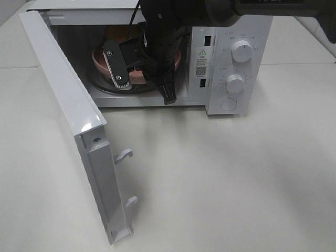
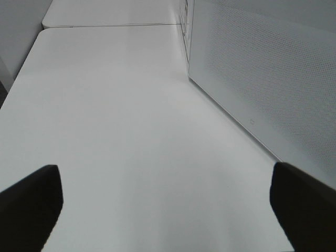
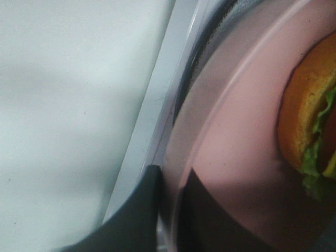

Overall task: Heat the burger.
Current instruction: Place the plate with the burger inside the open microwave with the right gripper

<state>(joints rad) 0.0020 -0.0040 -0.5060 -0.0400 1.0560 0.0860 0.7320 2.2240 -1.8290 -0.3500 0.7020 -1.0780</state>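
Note:
The burger (image 1: 116, 32), with a tan bun and green lettuce (image 3: 307, 121), lies on a pink plate (image 1: 100, 60) inside the open microwave (image 1: 215, 94). My right gripper (image 1: 139, 68) reaches in through the doorway from above. It is shut on the near rim of the plate (image 3: 236, 157), one dark finger outside the rim and one over it (image 3: 170, 181). The plate is just above the glass turntable (image 1: 105, 88); I cannot tell whether they touch. My left gripper (image 2: 168, 210) is open, its fingertips (image 2: 31, 205) far apart over bare white table, holding nothing.
The microwave door (image 1: 68, 100) swings out to the left, latch hooks (image 1: 125, 154) pointing into the room. Two white knobs (image 1: 241, 51) (image 1: 235, 83) sit on the right panel. A white dotted microwave panel (image 2: 262, 79) stands close beside the left gripper. White table (image 1: 236, 184) spreads in front.

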